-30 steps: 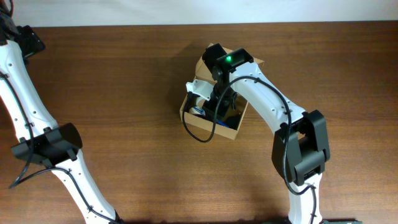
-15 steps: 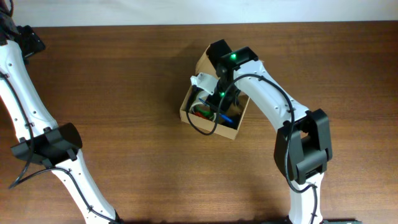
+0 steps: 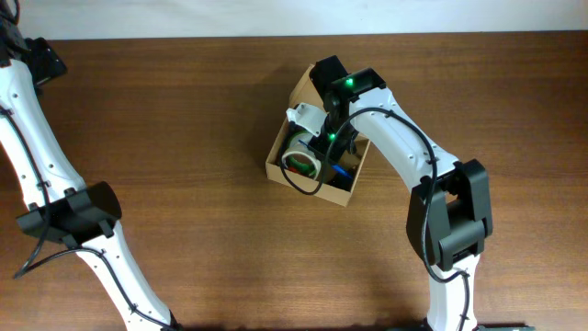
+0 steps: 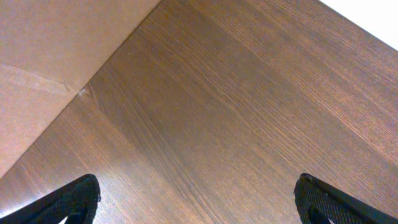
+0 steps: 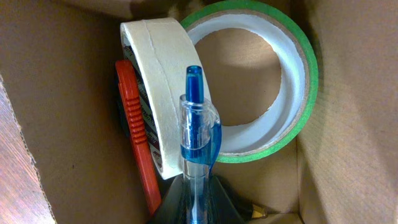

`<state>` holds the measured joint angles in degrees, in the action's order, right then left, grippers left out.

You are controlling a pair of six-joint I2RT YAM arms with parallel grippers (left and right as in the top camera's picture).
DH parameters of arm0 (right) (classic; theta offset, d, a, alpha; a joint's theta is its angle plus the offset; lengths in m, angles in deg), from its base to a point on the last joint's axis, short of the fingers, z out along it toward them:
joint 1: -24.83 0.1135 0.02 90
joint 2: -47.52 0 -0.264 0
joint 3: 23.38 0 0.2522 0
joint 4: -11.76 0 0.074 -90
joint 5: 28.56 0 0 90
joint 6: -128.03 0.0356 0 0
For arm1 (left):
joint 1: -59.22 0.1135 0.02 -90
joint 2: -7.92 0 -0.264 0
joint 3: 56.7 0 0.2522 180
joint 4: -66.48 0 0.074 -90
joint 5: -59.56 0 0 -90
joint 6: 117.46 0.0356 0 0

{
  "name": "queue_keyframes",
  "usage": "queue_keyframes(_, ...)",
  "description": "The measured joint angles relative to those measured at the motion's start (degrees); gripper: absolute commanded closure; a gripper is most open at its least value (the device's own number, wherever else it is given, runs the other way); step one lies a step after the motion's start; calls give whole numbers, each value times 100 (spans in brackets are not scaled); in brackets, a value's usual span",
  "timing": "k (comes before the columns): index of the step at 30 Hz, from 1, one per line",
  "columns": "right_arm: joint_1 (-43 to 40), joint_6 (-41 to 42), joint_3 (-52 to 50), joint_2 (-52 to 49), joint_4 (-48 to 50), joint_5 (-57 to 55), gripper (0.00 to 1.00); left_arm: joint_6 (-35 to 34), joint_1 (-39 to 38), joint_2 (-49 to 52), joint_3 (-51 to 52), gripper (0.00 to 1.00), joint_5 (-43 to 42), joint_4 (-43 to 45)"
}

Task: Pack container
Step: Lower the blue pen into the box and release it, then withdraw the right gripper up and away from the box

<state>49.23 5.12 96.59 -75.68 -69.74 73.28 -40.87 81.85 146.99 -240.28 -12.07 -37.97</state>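
2 arms stand at the brown table (image 3: 184,138). From overhead, the container (image 3: 273,167) sits a little right of the middle, a tan cardboard box turned at a slant, its flap lid folded back on the far side. The right gripper (image 3: 329,147) reaches down into its open top, just beside a pale tape roll (image 3: 299,154) lying against the box's left wall. The left arm runs up the left edge, well apart from the box.

From the left wrist, the left gripper (image 4: 196,205) is spread wide, its 2 dark fingertips (image 4: 68,202) at the bottom corners over bare table (image 4: 249,112). A sheet of cardboard (image 4: 56,56) fills the upper left corner.

From the right wrist, plain tan walls of the container (image 5: 62,93) close in on all sides. The right gripper (image 5: 196,208) shows as 1 dark wedge, fingers drawn in on the barrel of a blue pen (image 5: 196,149). Beyond it stands the pale tape roll (image 5: 165,93) on edge, touching a green-edged roll (image 5: 261,81), with a red tool (image 5: 140,149) against its other side.
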Motion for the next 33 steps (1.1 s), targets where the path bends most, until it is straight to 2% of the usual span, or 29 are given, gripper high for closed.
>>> queue_keyframes(2,0,42,0,-2,-2,-2,69,0,0,0,0,0,0,2)
queue_keyframes(4,0,-4,0,-2,-2,-22,63,0,0,0,0,0,0,0)
queue_keyframes(18,0,164,142,-44,179,-199,63,0,0,0,0,0,0,0)
queue_keyframes(24,0,748,1342,-153,66,-302,56,0,0,0,0,0,0,0)
queue_keyframes(33,0,2157,3289,-149,-905,-1067,56,0,0,0,0,0,0,0)
